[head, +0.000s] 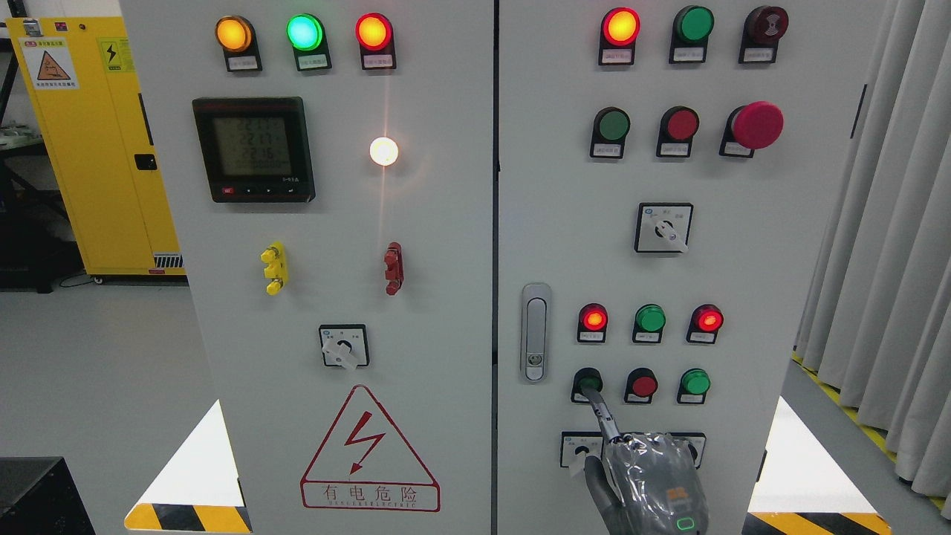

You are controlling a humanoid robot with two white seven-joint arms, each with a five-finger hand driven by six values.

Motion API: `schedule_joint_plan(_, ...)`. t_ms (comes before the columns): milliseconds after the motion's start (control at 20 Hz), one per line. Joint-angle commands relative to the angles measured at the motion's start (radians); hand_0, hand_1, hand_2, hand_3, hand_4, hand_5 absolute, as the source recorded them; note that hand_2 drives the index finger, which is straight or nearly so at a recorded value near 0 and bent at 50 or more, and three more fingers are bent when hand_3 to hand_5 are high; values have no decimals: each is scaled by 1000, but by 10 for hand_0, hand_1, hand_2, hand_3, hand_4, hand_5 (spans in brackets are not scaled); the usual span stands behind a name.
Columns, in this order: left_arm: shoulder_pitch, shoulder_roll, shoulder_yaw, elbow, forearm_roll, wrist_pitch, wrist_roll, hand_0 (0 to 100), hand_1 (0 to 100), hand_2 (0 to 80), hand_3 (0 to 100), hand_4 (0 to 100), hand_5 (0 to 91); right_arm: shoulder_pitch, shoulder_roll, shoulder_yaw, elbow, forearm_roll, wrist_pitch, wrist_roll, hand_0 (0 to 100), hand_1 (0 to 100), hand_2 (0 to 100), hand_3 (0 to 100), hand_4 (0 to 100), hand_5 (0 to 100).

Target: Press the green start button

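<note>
Green start button (588, 383) sits leftmost in the lowest button row on the right cabinet door (743, 260), beside a red button (643, 386). Right hand (646, 475), plastic-wrapped, rises from the bottom edge; index finger (602, 412) extended, tip touching the button, other fingers curled, holding nothing

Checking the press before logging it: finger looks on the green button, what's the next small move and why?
Probably push the fingertip straight into the green button. The right hand has its index finger extended, with the tip already overlapping the lower edge of that button, clear of the red button beside it. Whether it is depressed cannot be told from this view, so a short firm press seems safest.
</note>
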Motion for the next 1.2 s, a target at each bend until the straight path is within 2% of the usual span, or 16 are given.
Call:
schedule_joint_plan(0, 0, 0, 0, 0, 0, 0, 0, 120, 556, 0, 0, 0, 0, 7, 2, -17, -34, -15, 4, -3, 678, 944, 0, 1000, 1000, 1000)
schedule_joint_plan(700, 0, 0, -1, 0, -1, 0, 0, 120, 556, 0, 0, 0, 0, 64, 9, 0, -104, -35, -1, -18, 692, 941, 0, 1000, 1000, 1000)
schedule_joint_plan(800, 0, 0, 0, 0, 0, 0, 0, 120, 556, 0, 0, 0, 0, 71, 17, 3, -110, -75, -2, -18, 700, 939, 0, 1000, 1000, 1000)
schedule_joint_plan(900, 0, 0, 0, 0, 0, 0, 0, 120, 556, 0, 0, 0, 0, 76, 17, 28, -115, -136, -2, -38, 714, 930, 0, 1000, 1000, 1000)
schedule_joint_plan(1150, 0, 0, 0, 0, 0, 0, 1, 120, 556, 0, 0, 0, 0, 81, 17, 92, -113, -397, 2, -37, 774, 910, 42, 972, 1000, 1000)
